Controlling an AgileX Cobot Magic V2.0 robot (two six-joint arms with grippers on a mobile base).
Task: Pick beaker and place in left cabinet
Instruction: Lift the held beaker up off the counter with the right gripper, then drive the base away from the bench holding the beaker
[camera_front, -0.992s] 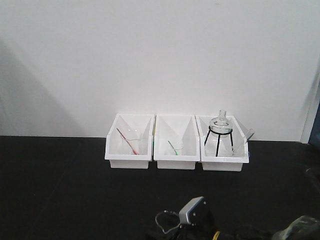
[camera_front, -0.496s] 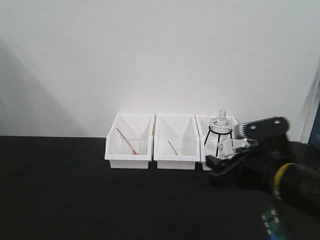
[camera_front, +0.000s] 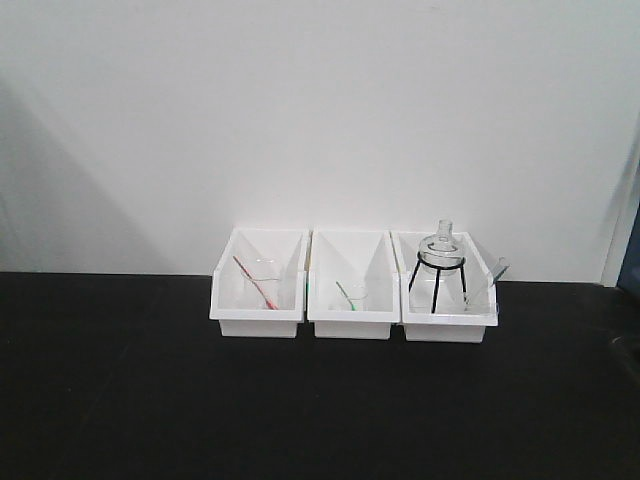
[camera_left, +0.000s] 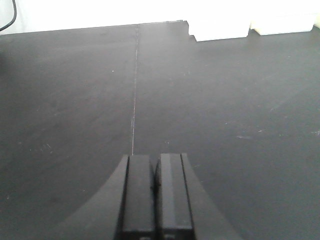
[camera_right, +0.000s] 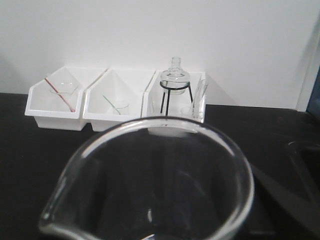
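Observation:
The beaker (camera_right: 150, 182) fills the lower part of the right wrist view: clear glass, round rim, spout at the lower left. It hangs above the black table, close to the camera, where my right gripper holds it; the fingers themselves are hidden. My left gripper (camera_left: 155, 160) is shut with nothing in it, low over the bare black table (camera_left: 200, 100). Neither arm shows in the front view. The left cabinet is out of view.
Three white bins (camera_front: 350, 318) stand in a row against the white wall. The left one holds a small beaker with a red rod (camera_front: 262, 278), the middle one a beaker with a green rod (camera_front: 352, 293), the right one a round flask on a black stand (camera_front: 440, 258).
Half a second ago the right arm with the beaker crossed the front view before the right bin, after rising from the bottom edge. Now it has left that view.

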